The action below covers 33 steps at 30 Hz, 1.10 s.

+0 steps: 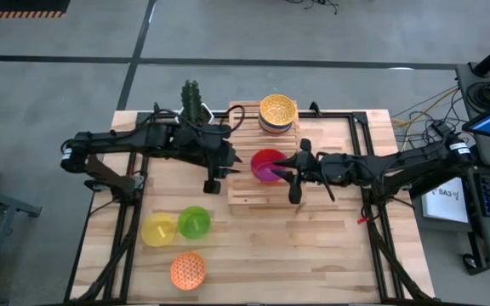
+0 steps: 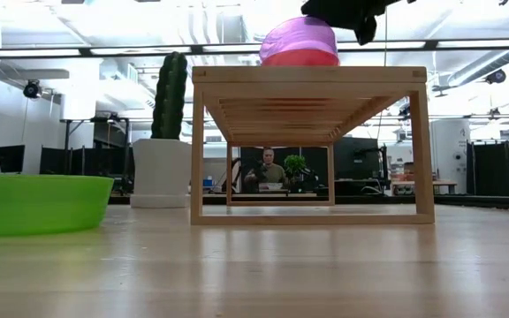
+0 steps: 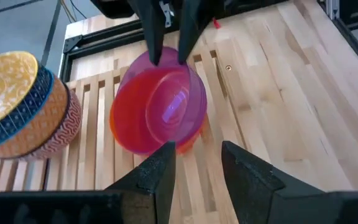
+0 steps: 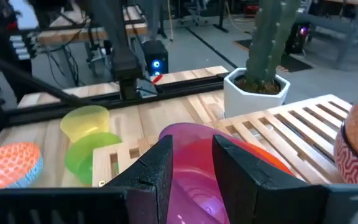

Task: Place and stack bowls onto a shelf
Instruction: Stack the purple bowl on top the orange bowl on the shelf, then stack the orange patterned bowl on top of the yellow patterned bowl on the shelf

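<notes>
The purple bowl [image 1: 268, 167] [image 3: 166, 99] sits tilted inside the red-orange bowl [image 3: 123, 124] on the slatted wooden shelf [image 1: 253, 200] [image 2: 307, 75]. My right gripper [image 1: 287, 170] [image 3: 169, 59] [image 4: 192, 149] is open. It reaches in from the table's right, and its two fingers stand side by side over the purple bowl's right rim. My left gripper [image 1: 214, 180] [image 3: 197, 162] is open. It hovers just off the shelf's left edge, pointing at the bowls and apart from them. A stack of patterned bowls [image 1: 277, 112] [image 3: 17, 99] stands on the shelf's far end. My right gripper has its fingertips [image 3: 156, 59] at the right-hand rim [image 3: 169, 51] of the purple bowl, slanting down from the table's right. Whether they touch the rim, I cannot tell. The bowl rests tilted in the red-orange bowl.
A yellow bowl [image 1: 158, 229], a green bowl [image 1: 194, 221] [image 2: 34, 203] and an orange lattice bowl [image 1: 188, 270] lie on the tabletop, near and left of the shelf. The white cactus pot [image 1: 192, 102] [image 4: 257, 90] stands at the far edge, behind my left arm.
</notes>
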### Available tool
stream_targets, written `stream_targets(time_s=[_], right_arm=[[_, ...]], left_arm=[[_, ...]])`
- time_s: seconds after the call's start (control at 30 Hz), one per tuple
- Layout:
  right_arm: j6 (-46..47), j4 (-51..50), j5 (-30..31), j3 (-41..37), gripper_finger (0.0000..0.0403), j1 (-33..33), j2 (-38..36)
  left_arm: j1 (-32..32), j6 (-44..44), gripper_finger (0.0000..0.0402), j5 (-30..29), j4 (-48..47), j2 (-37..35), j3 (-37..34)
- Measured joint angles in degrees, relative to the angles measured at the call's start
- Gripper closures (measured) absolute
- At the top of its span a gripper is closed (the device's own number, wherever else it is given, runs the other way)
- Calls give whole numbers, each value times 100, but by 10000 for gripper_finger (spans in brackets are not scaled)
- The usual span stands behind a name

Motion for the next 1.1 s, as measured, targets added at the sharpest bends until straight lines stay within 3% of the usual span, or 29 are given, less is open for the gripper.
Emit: stream_targets(time_s=[0.33, 0.67, 1.1], right_arm=[[393, -319, -14, 0, 303, -54, -4], [564, -538, -17, 0, 316, -36, -47], [-106, -1193, -148, 1, 349, -25, -747]], left_arm=[[0, -240, 288, -1, 747, -614, -1036], [0, -359, 288, 0, 814, -695, -1394], [-288, -1846, 288, 46, -433, -697, -1658]])
